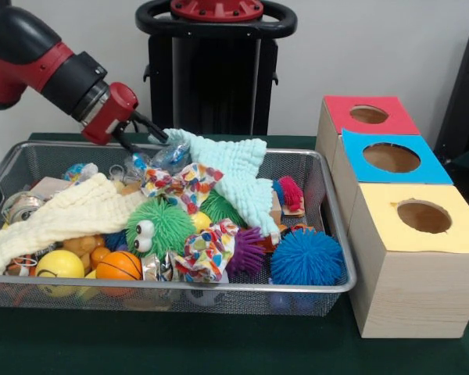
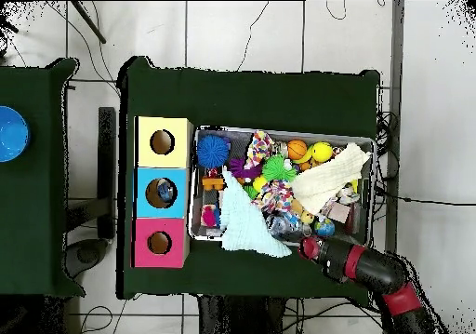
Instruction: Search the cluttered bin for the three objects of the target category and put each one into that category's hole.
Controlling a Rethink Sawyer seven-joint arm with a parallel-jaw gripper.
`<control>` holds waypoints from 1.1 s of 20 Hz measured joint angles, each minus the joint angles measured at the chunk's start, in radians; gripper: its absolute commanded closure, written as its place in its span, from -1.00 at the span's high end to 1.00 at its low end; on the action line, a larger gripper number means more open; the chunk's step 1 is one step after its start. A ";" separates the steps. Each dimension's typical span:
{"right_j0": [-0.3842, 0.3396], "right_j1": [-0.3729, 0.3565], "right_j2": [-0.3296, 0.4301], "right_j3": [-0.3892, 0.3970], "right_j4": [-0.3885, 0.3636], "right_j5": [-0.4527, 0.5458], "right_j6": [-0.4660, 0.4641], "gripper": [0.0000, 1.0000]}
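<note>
Gripper: I see the red-and-black arm's gripper [image 1: 155,138] angled down over the far rim of the wide silver wire-mesh basket [image 1: 340,258]. Its dark fingers are open at a crinkly see-through plastic piece with blue marks [image 1: 168,155], which sits just at the basket's far edge.

Why so: I judge the piece is to be lifted clear of the clutter for carrying to the round hole in the blue card panel [image 1: 391,158] of the middle pale wooden box, well apart to one side.

Basket contents: a pale yellow waffle cloth [image 1: 62,219], a mint cloth [image 1: 234,176], a green spiky ball with eyes [image 1: 158,226], a blue spiky ball [image 1: 306,258], orange and yellow balls.

Blue hole: in the overhead view something bluish [image 2: 165,192] shows inside it; I cannot tell what.
</note>
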 measured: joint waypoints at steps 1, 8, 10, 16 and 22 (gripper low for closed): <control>0.000 0.009 0.000 0.000 0.000 0.004 -0.004 1.00; 0.002 0.025 -0.002 0.000 -0.030 0.005 -0.033 1.00; 0.001 0.024 -0.002 0.000 -0.054 0.001 -0.034 1.00; 0.002 0.019 -0.001 0.005 -0.067 -0.030 -0.034 -1.00; 0.014 -0.040 -0.001 0.040 -0.124 -0.125 -0.034 -1.00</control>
